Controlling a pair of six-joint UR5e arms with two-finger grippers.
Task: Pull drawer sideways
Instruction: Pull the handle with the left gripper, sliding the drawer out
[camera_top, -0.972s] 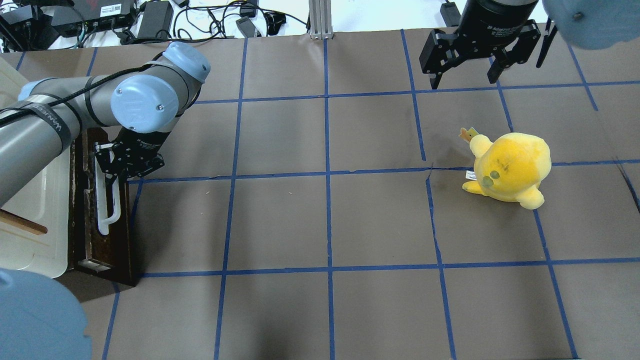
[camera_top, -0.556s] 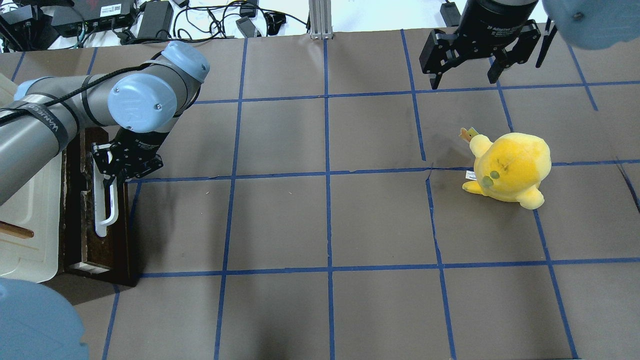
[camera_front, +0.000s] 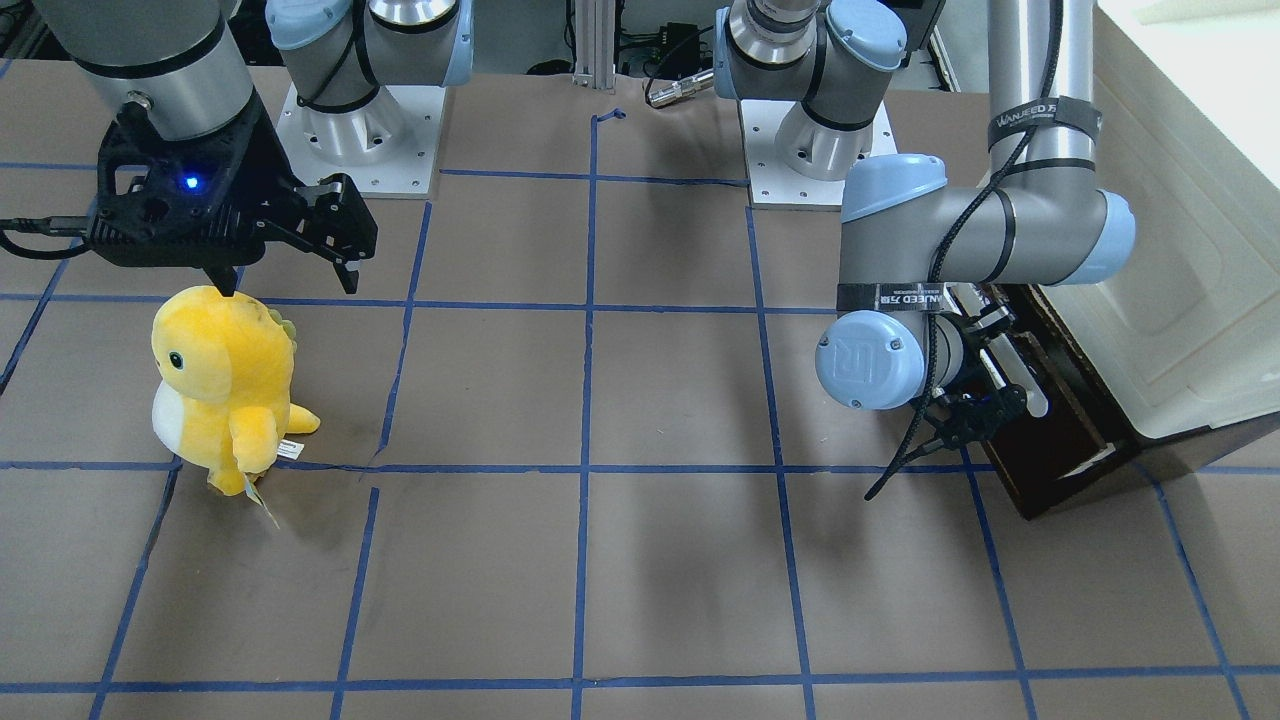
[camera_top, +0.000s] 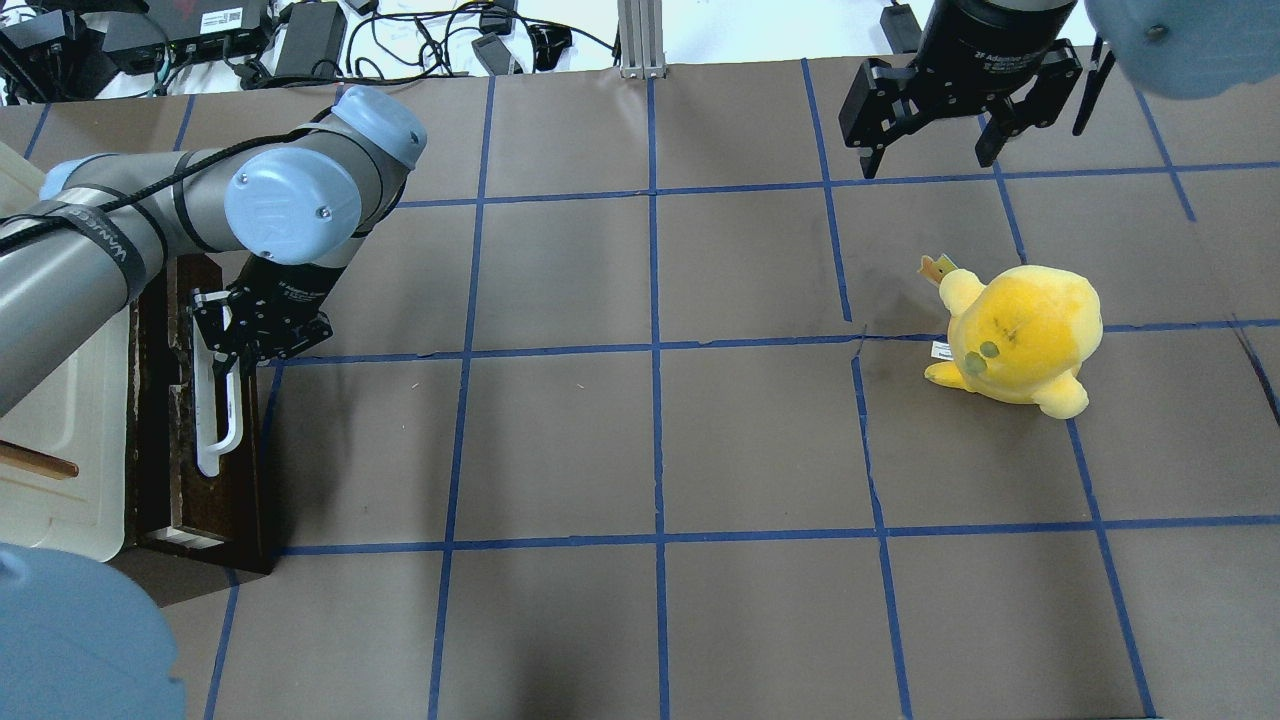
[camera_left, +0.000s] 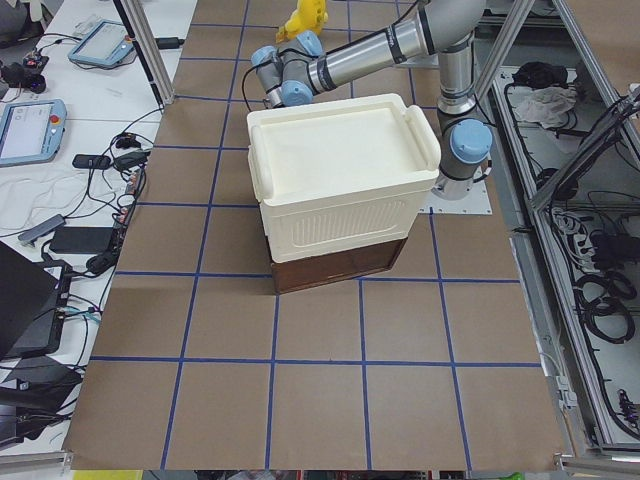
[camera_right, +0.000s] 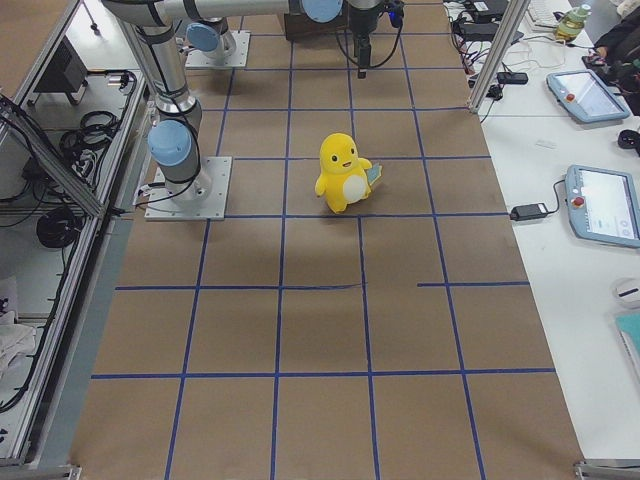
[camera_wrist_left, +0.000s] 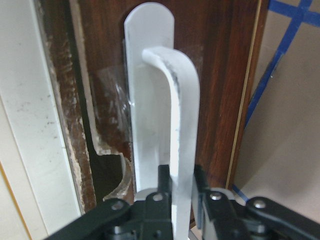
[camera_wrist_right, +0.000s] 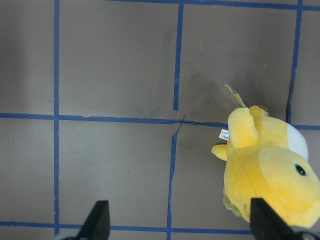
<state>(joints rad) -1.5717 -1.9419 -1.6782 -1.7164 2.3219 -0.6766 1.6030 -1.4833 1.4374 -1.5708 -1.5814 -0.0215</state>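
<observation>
Entry: left-arm station, counter's left edge.
Change since 0.6 s ago: left gripper (camera_top: 222, 352) and white bar handle (camera_top: 222, 425) lie slightly further toward the counter's middle; the left arm's blue elbow cap (camera_top: 290, 202) has shifted the same way; right gripper (camera_top: 930, 165) and plush toy (camera_top: 1020, 335) unchanged.
Drawer (camera_top: 160, 450): dark brown wood, at the left edge of the counter (camera_top: 650, 450), beneath the cream-white cabinet top (camera_top: 70, 420); its brown front shows beside that top's edge in the overhead view; how far it stands out I cannot tell.
Left gripper: clamped on the handle near its far end; in the wrist view the two black fingers (camera_wrist_left: 162, 182) press the white bar from both sides.
Right gripper: jaws spread wide, holding nothing; hanging over the counter's far right part, near the plush toy but apart from it.
Plush toy: yellow, upright, paper tag at its side; well apart from the drawer.
Obstruction: the left arm's wrist and elbow hide the handle's far end from above; the cabinet top hides the drawer's inside.
Surface: brown counter, blue tape grid (camera_top: 655, 345).
</observation>
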